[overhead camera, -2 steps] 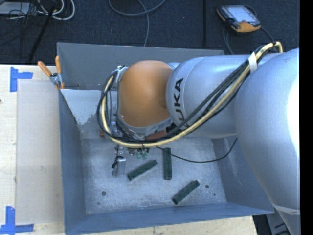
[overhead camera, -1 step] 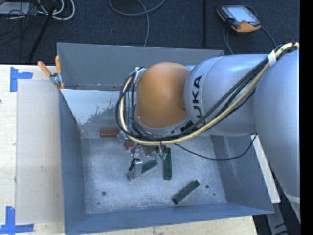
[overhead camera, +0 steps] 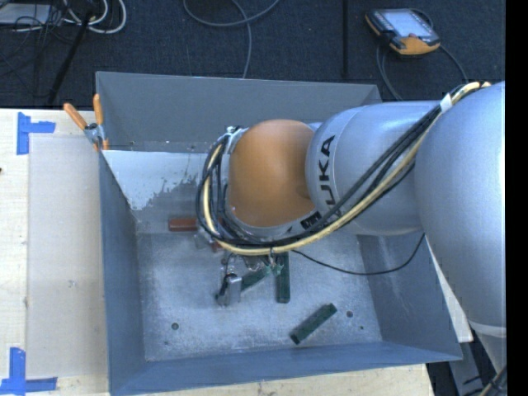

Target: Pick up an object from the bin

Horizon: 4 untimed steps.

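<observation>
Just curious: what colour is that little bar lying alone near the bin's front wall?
The bar is dark green; camera view.

Behind the bin (overhead camera: 247, 110), the dark floor (overhead camera: 313, 40) carries a tangle of pale cables (overhead camera: 103, 7) at the upper left and a thin cable loop (overhead camera: 216, 21) nearer the middle. At the upper right lies a handheld device (overhead camera: 403, 30) — grey with an orange edge. On the bin's bottom, a dark green bar (overhead camera: 313, 322) lies aslant near the front wall, and a small brown piece (overhead camera: 180, 223) sits far left — the two well apart.
</observation>
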{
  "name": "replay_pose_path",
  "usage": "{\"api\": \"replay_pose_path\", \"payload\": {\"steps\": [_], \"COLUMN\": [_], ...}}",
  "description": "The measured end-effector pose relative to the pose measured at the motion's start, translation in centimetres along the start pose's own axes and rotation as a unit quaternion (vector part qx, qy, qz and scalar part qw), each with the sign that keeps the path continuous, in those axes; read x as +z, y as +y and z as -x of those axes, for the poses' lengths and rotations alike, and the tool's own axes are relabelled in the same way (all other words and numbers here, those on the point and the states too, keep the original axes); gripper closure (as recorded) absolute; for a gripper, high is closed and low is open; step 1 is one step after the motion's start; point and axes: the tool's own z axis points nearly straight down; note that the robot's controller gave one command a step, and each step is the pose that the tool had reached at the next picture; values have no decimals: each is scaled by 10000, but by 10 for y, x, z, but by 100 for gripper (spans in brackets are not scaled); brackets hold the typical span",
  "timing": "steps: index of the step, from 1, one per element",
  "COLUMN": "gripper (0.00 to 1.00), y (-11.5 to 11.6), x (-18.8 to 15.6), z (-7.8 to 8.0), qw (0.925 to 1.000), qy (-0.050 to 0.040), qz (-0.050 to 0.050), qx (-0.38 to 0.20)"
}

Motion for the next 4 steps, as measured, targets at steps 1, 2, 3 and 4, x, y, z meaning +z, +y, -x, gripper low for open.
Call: {"api": "replay_pose_path", "payload": {"steps": [1, 2, 3, 4], "gripper": [0, 0, 100, 100], "y": [-43, -81, -38, -38], "x": [15, 20, 53, 53], "z": [-8, -15, -30, -30], "qw": [10000, 9997, 9871, 9872], "qy": [59, 42, 52, 52], "qz": [16, -10, 19, 20], "qx": [-48, -244, -1600, -1594]}}
